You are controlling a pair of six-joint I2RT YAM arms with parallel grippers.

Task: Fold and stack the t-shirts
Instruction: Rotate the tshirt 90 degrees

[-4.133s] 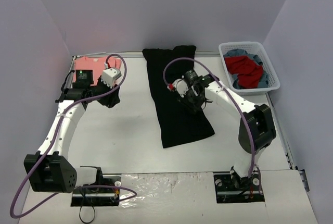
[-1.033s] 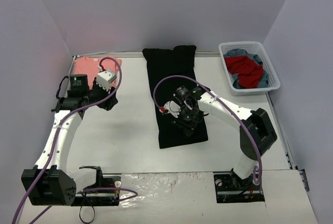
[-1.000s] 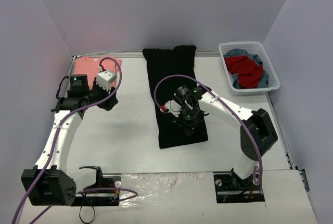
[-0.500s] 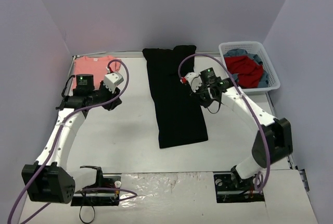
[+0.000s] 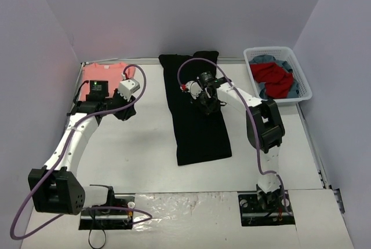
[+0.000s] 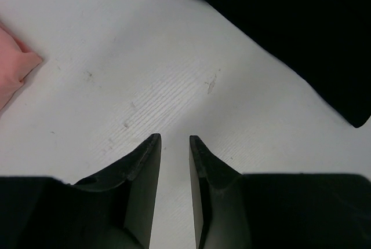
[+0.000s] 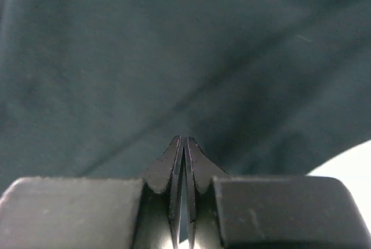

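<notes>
The black t-shirt lies as a long folded strip running from the back middle of the table toward the front; its blue print does not show. My right gripper is shut and empty, its tips just over the strip's upper half. The salmon-pink t-shirt lies flat at the back left, partly under my left arm. My left gripper is open by a narrow gap and empty over bare table, between the pink shirt's edge and the black shirt.
A white plastic basket with red and blue clothes stands at the back right. Grey walls close in the table on the left, back and right. A crinkled plastic sheet lies between the arm bases.
My right gripper has moved from the strip's lower part up to its upper half. The shirt's lower right edge is now folded in, so the strip is narrower. My left arm shifted slightly.
</notes>
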